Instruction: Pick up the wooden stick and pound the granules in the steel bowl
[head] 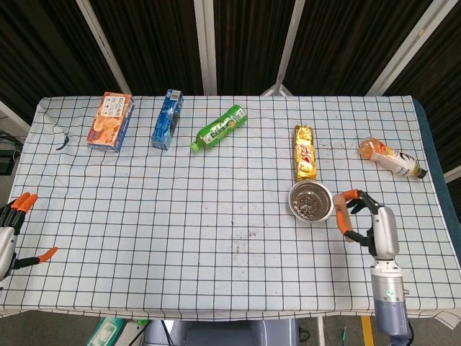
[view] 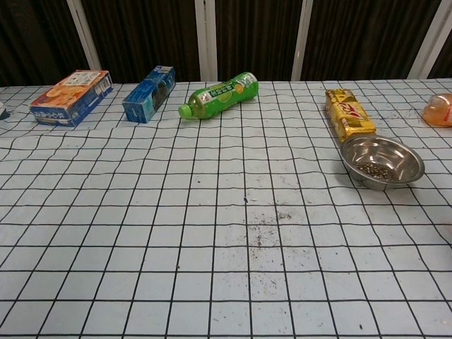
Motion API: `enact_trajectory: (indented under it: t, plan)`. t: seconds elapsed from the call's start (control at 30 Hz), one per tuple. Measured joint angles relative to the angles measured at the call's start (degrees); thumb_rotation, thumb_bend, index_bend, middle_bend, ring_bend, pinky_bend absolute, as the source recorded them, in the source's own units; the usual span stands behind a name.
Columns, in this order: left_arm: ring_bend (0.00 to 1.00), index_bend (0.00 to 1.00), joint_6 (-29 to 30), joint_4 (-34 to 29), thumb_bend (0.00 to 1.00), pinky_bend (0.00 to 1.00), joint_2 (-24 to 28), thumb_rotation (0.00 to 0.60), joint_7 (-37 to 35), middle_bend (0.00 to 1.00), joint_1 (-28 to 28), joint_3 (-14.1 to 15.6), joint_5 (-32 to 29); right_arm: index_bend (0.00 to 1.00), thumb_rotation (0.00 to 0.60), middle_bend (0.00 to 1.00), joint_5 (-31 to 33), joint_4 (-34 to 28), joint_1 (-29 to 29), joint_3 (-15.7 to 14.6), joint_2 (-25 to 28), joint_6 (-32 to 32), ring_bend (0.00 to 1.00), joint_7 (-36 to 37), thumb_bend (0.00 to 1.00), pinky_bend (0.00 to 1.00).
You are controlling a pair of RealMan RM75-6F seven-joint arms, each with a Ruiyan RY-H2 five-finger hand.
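Observation:
The steel bowl (head: 311, 202) (view: 381, 161) stands right of the table's middle, with dark granules in its bottom. My right hand (head: 364, 216) lies just right of the bowl, fingers nearly closed around a wooden stick. My left hand (head: 14, 231) is at the table's far left edge, fingers spread and empty. The wooden stick shows in the head view. The chest view shows neither hand.
Along the back stand an orange box (head: 110, 121), a blue box (head: 166, 119), a lying green bottle (head: 220, 127), a yellow packet (head: 305, 152) just behind the bowl and an orange-drink bottle (head: 391, 158). Spilled granules (head: 245, 234) dot the checked cloth mid-table.

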Motion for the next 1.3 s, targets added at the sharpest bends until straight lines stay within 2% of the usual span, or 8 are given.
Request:
enact_trajectory:
  t: [0.33,0.6,0.9,1.0,1.17,1.3]
  plan:
    - [0.0,0.0,-0.12,0.08,0.04,0.0,-0.02,0.6,-0.28,0.0,-0.08,-0.1,-0.1,0.73,0.6,0.63,1.95,9.61,3.1,6.74,-6.72,2.65,0.56,6.61,0.57,0.55]
    - [0.0,0.0,-0.31,-0.26,0.04,0.0,0.1,0.6,-0.73,0.0,-0.1,-0.2,-0.47,0.73,0.6,0.63,4.48,11.83,5.06,10.15,-11.55,3.78,0.56,9.82,0.57,0.55]
    - [0.0,0.0,-1.13,-0.53,0.04,0.0,0.29,0.6,-1.45,0.0,-0.28,-0.22,-0.96,0.73,0.6,0.63,6.14,15.67,8.14,12.33,-20.87,5.65,0.56,13.65,0.58,0.55]
    - [0.0,0.0,-1.45,-0.77,0.04,0.0,0.36,0.6,-1.73,0.0,-0.37,-0.27,-1.23,0.73,0.6,0.63,7.73,16.95,9.45,13.95,-24.36,5.88,0.56,15.04,0.58,0.55]
    - [0.0,0.0,-1.77,-0.94,0.04,0.0,0.49,0.6,-2.02,0.0,-0.47,-0.35,-1.52,0.73,0.6,0.63,10.86,21.71,12.08,17.47,-29.56,5.68,0.56,17.31,0.58,0.55]
    - [0.0,0.0,-1.98,-0.87,0.04,0.0,0.51,0.6,-2.29,0.0,-0.54,-0.35,-1.59,0.73,0.6,0.63,11.54,24.78,13.15,18.37,-31.13,5.39,0.56,18.39,0.58,0.55]
